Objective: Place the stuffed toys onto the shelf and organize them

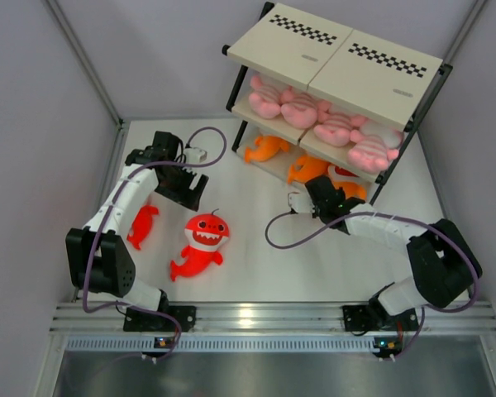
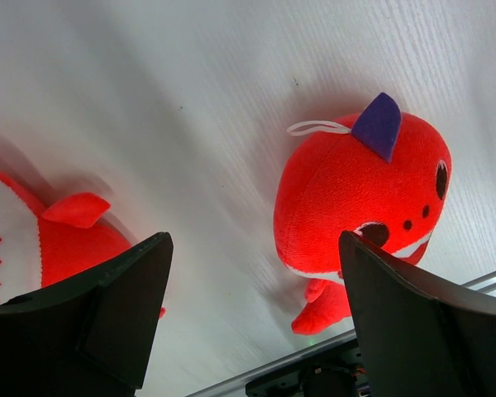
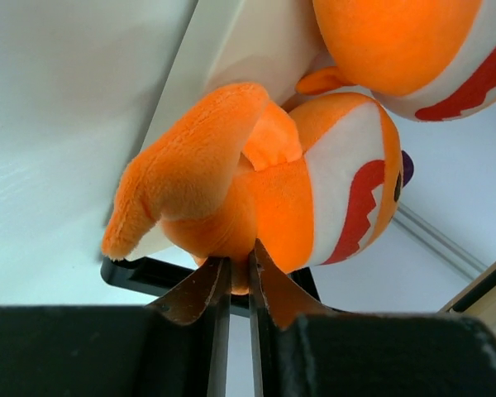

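Observation:
The shelf (image 1: 339, 62) stands at the back right, with several pink striped plushies (image 1: 314, 116) on its middle tier and orange sharks (image 1: 266, 149) on the bottom tier. My right gripper (image 1: 307, 185) is at the bottom tier's front edge, shut on an orange shark (image 3: 264, 198) by a fold of its underside; a second orange shark (image 3: 405, 50) lies just behind it. Two red sharks lie on the table, a larger one (image 1: 200, 244) and a smaller one (image 1: 142, 225). My left gripper (image 1: 188, 193) hovers open and empty above them, one shark to each side (image 2: 355, 207), (image 2: 41, 244).
The black frame bar (image 3: 149, 273) of the shelf runs just under the held shark. Grey walls close in the table on the left, back and right. A metal rail (image 1: 256, 318) with the arm bases runs along the near edge.

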